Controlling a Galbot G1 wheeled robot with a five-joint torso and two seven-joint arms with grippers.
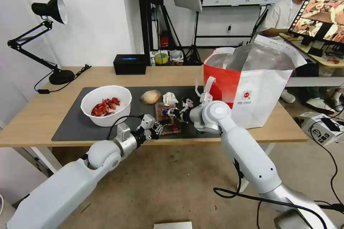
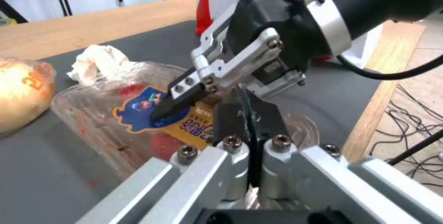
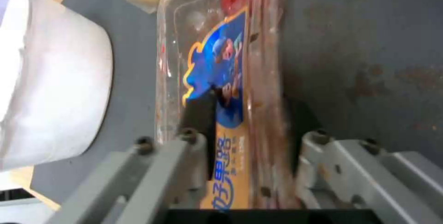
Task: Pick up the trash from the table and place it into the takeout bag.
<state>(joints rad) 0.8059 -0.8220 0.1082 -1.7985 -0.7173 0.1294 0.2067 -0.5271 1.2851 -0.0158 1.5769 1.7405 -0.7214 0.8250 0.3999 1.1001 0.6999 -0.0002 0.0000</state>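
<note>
Two grippers meet at the clear plastic tray (image 1: 165,120), which lies on the dark grey mat (image 1: 71,123) near the front edge of the bench (image 1: 39,114). My left gripper (image 1: 156,126) reaches in from the near left and is shut over the top of the tray; in the left wrist view its fingers (image 2: 231,122) sit together with nothing pinched between them. My right gripper (image 1: 171,112) comes in from the right, and its two dark fingers (image 3: 199,111) straddle one long edge of the tray (image 3: 221,61), one inside it and one outside, closing on it. The tray's blue and orange label (image 2: 159,115) faces up, with red scraps visible beneath.

Crumpled white napkin (image 1: 170,98) and round tan bun (image 1: 150,97) lie just beyond the tray. White bowl (image 1: 106,105) of red shells stands to the left on the mat. Takeout bag (image 1: 251,89) stands upright and open at the right end of the bench.
</note>
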